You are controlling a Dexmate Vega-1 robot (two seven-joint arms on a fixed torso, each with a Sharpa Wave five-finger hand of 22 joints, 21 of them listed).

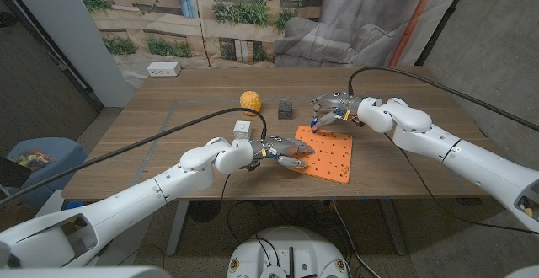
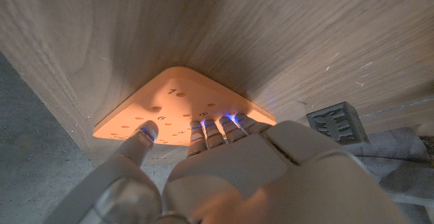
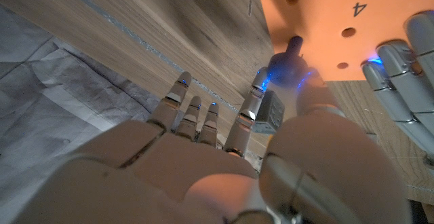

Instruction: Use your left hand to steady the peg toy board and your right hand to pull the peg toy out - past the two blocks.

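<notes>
Two hands are on the orange board [image 1: 327, 157], which I see lying flat near the table's [image 1: 152, 135] front edge: my left hand [image 1: 280, 152] reaches in from the near left with its fingers [image 2: 215, 132] laid side by side on the board's near-left corner, thumb apart beside them. My right hand [image 1: 328, 114] comes in from the far right, arm bent at the elbow, and pinches the blue peg [image 3: 287, 62] between thumb and a finger at the board's far-left corner, the other fingers spread. Beyond the board I see a yellow ball [image 1: 249, 101], a dark block [image 1: 285, 107] and a white block [image 1: 242, 129].
</notes>
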